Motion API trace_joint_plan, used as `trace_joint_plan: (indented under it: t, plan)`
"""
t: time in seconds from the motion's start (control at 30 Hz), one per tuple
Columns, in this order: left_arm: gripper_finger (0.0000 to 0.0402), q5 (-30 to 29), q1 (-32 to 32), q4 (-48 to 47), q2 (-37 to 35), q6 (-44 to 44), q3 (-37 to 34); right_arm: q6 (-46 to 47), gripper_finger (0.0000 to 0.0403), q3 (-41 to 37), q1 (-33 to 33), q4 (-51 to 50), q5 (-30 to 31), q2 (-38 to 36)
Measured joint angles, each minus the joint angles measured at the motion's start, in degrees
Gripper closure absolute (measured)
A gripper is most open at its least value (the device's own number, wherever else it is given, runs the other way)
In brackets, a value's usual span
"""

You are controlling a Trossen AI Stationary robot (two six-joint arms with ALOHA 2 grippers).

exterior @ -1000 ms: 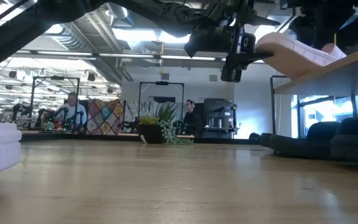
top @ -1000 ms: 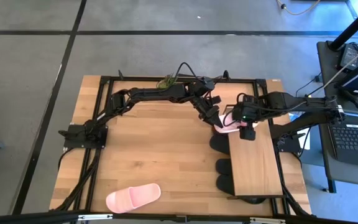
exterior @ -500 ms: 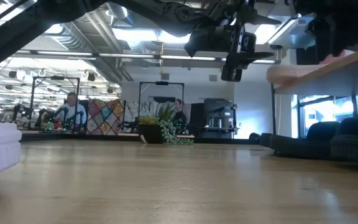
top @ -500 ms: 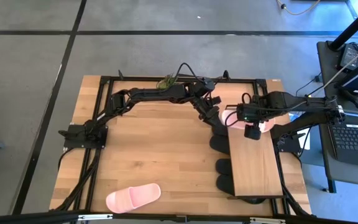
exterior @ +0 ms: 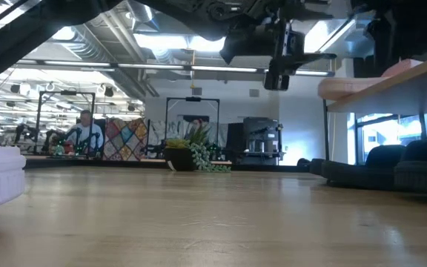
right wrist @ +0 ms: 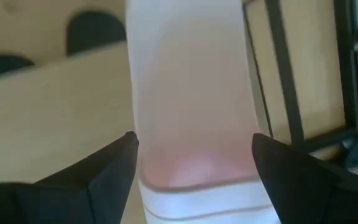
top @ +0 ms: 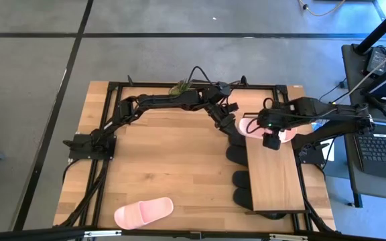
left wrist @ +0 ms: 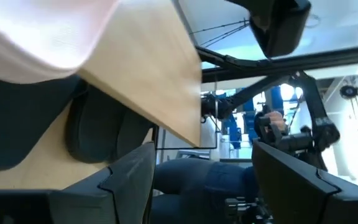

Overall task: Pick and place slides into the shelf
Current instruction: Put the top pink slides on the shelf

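The shelf (top: pixel 277 177) is standing along the tabletop (top: pixel 166 161) edge on the right arm's side, and four black slides (top: pixel 241 189) are sitting under its top board, their toes showing past the board's edge. One pink slide (top: pixel 249 127) is lying flat across the far end of the top board, directly between the two sets of fingers. The right gripper (top: pixel 268 142) is hanging just above that slide, its fingers (right wrist: pixel 107 171) spread to either side of the pink sole without pressing on it, so the slide appears released, not grasped. The left gripper (top: pixel 230 127) is hovering just beside the slide's overhanging end, fingers (left wrist: pixel 126 180) parted and holding nothing. The second pink slide (top: pixel 143 212) is lying on the tabletop well apart from both sets of fingers, near the front edge on the left arm's side, untouched. Judgement: five of six slides are resting on or in the shelf, one placement is just being completed, and one pick and placement is remaining. The overhang of the placed slide is suggesting some risk of a nudge as either gripper withdraws.
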Motion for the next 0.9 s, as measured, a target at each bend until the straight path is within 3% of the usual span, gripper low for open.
trace_joint_plan:
  t: [0.2,0.33,0.43,0.57,0.77,0.9]
  plan:
    - [0.0144,0.2,0.2,-0.2,-3.1,4.2,0.0,2.2,0.0089,0.0,0.0,5.6,0.0,-5.8]
    - [0.0144,-0.3,-0.2,-1.9,-6.1,13.2,0.0,6.2,0.0089,0.0,0.0,9.0,-1.7,-9.2]
    - [0.0144,-4.4,-1.7,-4.1,-9.1,20.7,0.0,7.5,0.0089,0.0,0.0,11.7,-2.4,-11.4]
    - [0.0144,-15.3,-4.1,-11.8,-13.3,30.8,0.0,7.6,0.0089,0.1,0.0,14.3,-2.5,-13.5]
    - [0.0144,-41.3,-9.3,-28.2,-19.3,41.6,0.1,8.1,0.0089,0.1,0.0,15.1,-2.5,-15.2]
    - [0.0144,-57.1,-13.2,-34.1,-20.5,43.1,0.0,19.5,0.0089,0.1,-0.1,13.8,-2.4,-16.3]
